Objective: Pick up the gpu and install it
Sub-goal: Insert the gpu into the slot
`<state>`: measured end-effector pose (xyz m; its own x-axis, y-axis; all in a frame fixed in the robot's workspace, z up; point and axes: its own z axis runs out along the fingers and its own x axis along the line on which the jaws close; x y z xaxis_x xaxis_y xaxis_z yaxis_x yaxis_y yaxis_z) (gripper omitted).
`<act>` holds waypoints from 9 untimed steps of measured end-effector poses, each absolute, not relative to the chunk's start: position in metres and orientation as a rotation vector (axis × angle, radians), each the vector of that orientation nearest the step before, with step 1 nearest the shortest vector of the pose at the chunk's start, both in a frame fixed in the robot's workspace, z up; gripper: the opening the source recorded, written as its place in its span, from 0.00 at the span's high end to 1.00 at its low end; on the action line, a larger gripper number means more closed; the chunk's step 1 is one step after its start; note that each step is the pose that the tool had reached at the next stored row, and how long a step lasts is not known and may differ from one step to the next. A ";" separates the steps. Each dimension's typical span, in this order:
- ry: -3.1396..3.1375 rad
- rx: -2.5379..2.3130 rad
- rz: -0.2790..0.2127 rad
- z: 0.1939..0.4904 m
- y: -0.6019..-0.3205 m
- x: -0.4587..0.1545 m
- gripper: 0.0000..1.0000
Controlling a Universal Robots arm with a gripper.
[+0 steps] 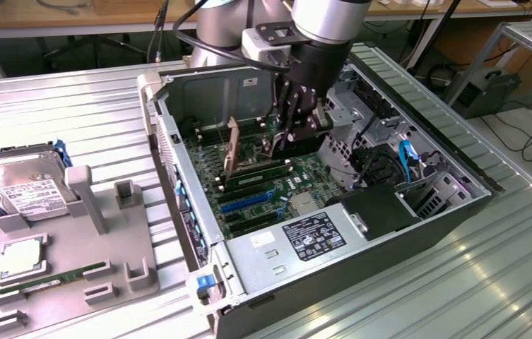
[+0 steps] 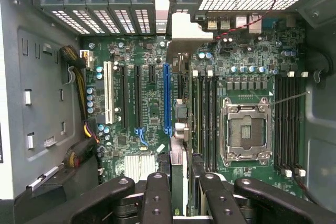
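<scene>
Ribbed metal table [image 1: 77,120] — computer case [image 1: 341,268], grey fixture [image 1: 77,275]

An open computer case [image 1: 454,212] lay on its side on the ribbed metal table [image 1: 58,120], its motherboard [image 2: 147,103] exposed with an empty CPU socket [image 2: 245,129] and a blue expansion slot [image 2: 167,98]. At the exterior view's left, a grey holder [image 1: 77,240] carried a green memory stick [image 1: 49,279], with a hard drive [image 1: 25,187] just beside it.
</scene>
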<state>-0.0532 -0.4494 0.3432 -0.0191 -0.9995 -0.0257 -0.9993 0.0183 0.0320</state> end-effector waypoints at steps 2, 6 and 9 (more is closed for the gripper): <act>-2.239 2.197 -0.064 0.343 -0.450 -0.053 0.74; -2.239 2.197 -0.064 0.342 -0.451 -0.053 0.74; -2.239 2.197 -0.064 0.342 -0.451 -0.054 0.74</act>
<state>-0.0535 -0.4514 0.3417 -0.0192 -0.9995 -0.0257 -0.9993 0.0183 0.0320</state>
